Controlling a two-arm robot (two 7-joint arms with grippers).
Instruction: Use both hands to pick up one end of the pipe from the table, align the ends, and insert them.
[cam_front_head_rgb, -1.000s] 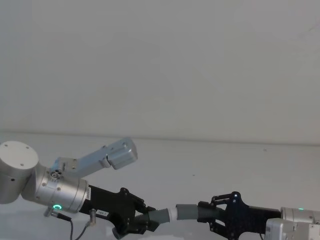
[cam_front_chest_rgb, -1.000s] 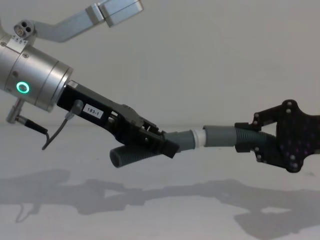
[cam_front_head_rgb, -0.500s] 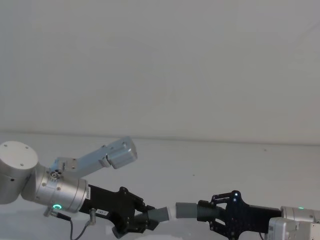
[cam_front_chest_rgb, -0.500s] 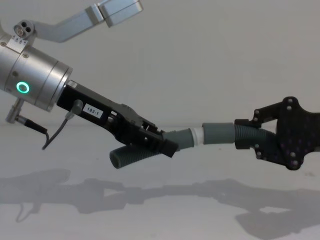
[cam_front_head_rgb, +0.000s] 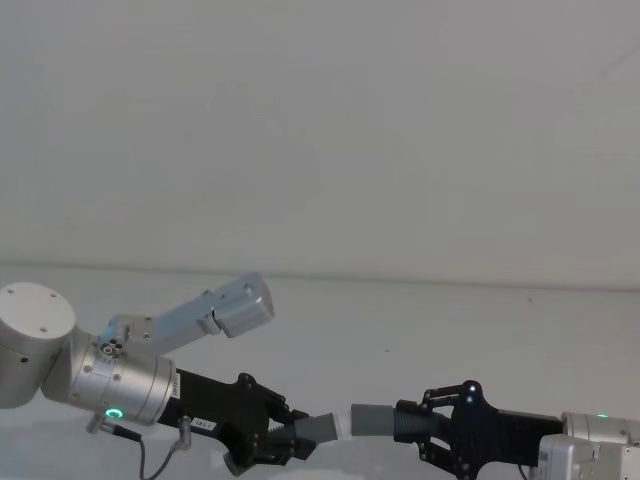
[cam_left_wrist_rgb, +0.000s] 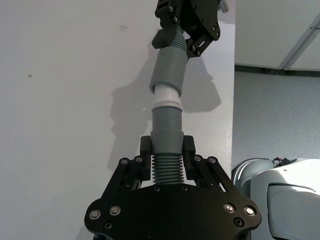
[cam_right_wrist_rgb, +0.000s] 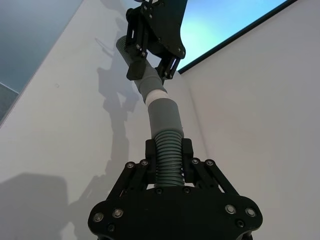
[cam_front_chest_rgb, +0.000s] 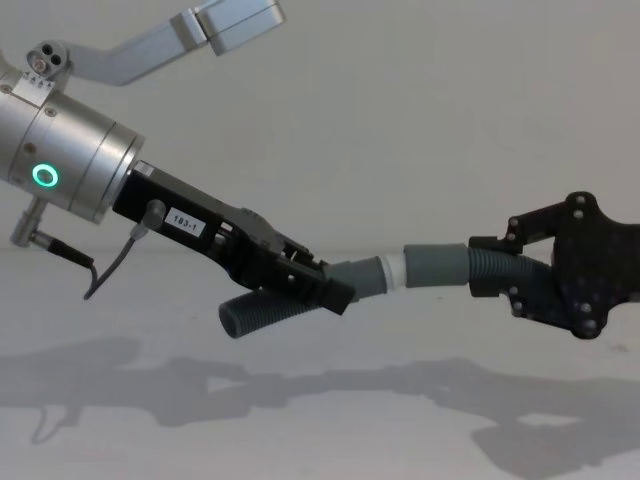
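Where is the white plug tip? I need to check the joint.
In the chest view the white plug tip sits mid-frame above the table, between the two pipe pieces, at the socket mouth of the right claw's piece.

Above the bench, the left pipe piece was met end-to-end by the right piece.

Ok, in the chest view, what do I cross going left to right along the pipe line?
Left arm's green ring → left gripper → left pipe piece → white plug tip → right pipe piece → right gripper.
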